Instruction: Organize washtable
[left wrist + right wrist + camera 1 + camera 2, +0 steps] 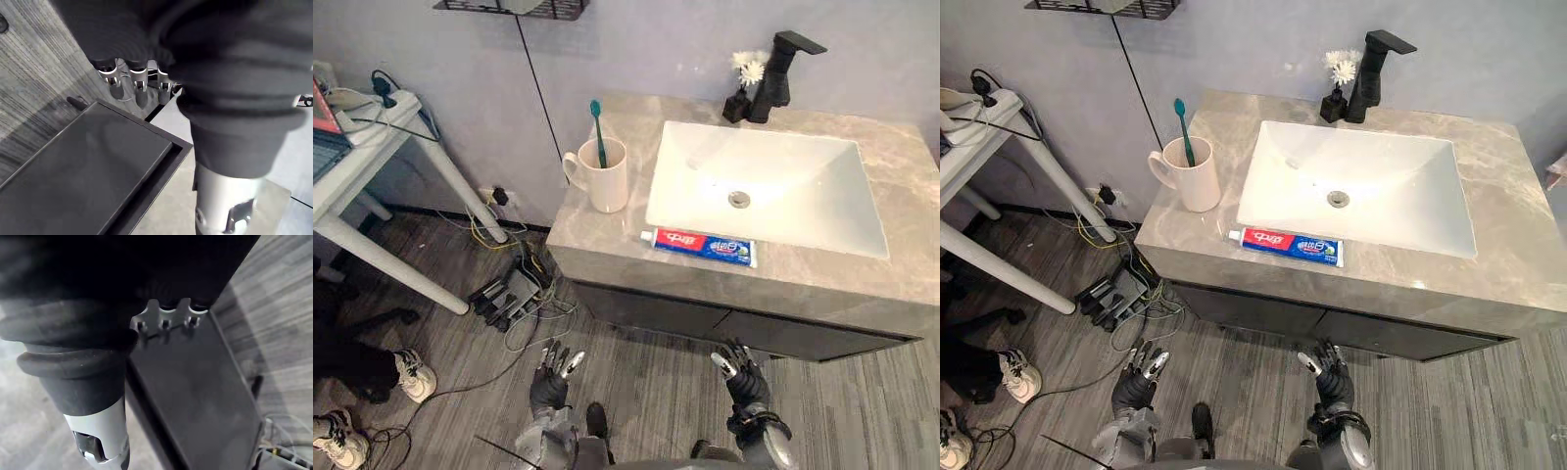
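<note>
A white mug (605, 176) with a teal toothbrush (598, 127) upright in it stands on the left of the grey stone countertop (592, 238). In front of the white sink (783, 166), a red and blue toothpaste tube (700, 246) lies flat along the counter's front strip. At the back stand a black faucet (781, 73) and a small black vase with white flowers (745, 83). My left hand (551, 377) and right hand (742, 375) hang low over the floor before the dark cabinet (646, 311), both open and holding nothing. The wrist views show relaxed fingers (137, 85) (166, 320) near the cabinet front.
A white table (362, 162) with cables stands at the left. A power strip and tangled wires (509, 294) lie on the wooden floor by the cabinet's left corner. A person's white shoes (414, 375) show at lower left. A black wire shelf (514, 8) hangs on the wall.
</note>
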Available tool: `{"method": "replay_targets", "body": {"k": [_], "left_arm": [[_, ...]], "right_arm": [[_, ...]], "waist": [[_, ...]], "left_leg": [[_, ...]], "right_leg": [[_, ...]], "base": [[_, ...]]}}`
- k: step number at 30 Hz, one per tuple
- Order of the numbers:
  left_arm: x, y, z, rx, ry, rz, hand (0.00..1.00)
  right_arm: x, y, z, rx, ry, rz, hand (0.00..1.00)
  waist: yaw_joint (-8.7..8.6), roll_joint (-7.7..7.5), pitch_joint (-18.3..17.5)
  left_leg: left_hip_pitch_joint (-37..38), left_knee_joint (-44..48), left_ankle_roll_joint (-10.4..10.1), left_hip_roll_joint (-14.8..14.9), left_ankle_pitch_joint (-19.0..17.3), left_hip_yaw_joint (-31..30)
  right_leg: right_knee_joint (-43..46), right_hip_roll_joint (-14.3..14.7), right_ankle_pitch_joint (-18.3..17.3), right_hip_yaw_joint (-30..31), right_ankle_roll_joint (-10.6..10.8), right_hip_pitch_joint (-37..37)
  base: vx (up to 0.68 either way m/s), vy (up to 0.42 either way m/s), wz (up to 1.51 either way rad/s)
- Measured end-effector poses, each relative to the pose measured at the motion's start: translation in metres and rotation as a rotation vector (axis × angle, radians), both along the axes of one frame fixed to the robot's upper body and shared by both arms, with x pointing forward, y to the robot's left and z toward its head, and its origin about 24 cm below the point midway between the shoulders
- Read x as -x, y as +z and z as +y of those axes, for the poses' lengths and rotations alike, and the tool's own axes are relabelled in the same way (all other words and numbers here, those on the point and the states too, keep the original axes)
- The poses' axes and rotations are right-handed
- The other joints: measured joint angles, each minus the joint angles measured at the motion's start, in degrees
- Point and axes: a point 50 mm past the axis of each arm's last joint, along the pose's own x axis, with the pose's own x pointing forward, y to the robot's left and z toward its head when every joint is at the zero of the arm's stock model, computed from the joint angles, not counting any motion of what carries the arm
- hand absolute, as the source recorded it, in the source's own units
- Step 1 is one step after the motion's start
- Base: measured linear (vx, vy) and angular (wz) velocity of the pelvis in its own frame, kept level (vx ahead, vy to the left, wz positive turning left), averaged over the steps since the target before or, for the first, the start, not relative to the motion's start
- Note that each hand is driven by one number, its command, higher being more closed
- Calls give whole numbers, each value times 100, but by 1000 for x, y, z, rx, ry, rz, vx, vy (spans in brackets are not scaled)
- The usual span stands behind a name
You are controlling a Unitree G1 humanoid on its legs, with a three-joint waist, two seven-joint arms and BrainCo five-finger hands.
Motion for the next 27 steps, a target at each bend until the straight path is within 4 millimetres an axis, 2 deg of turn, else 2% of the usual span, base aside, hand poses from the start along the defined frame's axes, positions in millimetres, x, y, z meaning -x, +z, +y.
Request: {"method": "replay_targets", "body": {"k": [8,12,14,15,17,19,20,23,25,27], "left_arm": [[-5,3,4,-14,8,-14,0],[-25,19,18,-58,73,-88,0],[-30,27,26,-80,110,-117,0],[-33,30,27,-87,120,-132,0],[-33,34,37,-118,158,-148,0],[-35,36,37,-129,153,-158,0],[-43,38,31,-142,100,-181,0],[-50,39,30,-140,86,-196,0],[-52,39,27,-142,68,-197,0],[-54,36,17,-139,-15,-199,0]], "right_arm": [[1,0,-7,8,-30,4,0],[10,2,-57,87,-271,35,0],[16,10,-84,138,-396,21,0],[19,19,-101,175,-471,-4,0],[29,52,-146,292,-707,-105,0],[41,76,-174,406,-841,-165,0],[40,115,-203,602,-933,-250,0],[32,119,-202,610,-923,-274,0],[21,128,-202,604,-920,-326,0],[0,167,-209,701,-855,-468,0]], "waist": [[-6,-52,32],[-26,-107,78],[-53,-112,131],[-83,-115,150],[-179,-131,169],[-226,-129,170],[-325,-126,167],[-319,-113,159],[-310,-112,158],[-306,-106,155]], "left_leg": [[-34,39,-5,18,5,78],[-12,45,19,40,23,109],[-2,126,17,50,16,145],[-2,158,11,48,1,171],[14,177,-14,44,-32,242],[14,161,-19,40,-35,282],[-10,156,1,79,-15,361],[-28,156,1,71,-14,323],[-32,164,4,50,-13,290],[-31,164,7,0,-13,200]], "right_leg": [[0,0,-1,30,2,-73],[40,-18,-22,103,35,-81],[119,-48,-51,161,79,-97],[124,-60,-61,175,94,-96],[133,-71,-88,224,138,-132],[140,-49,-90,273,141,-203],[144,-2,-75,357,157,-294],[146,-2,-72,334,156,-293],[165,-20,-66,317,164,-246],[178,-68,-41,236,208,-195]], "base": [[0,0,-4],[-1,0,-3],[-17,3,-8],[-32,11,-12],[-40,7,-19],[-42,9,-21],[-19,5,-20],[22,5,0],[41,19,7],[12,35,19]]}}
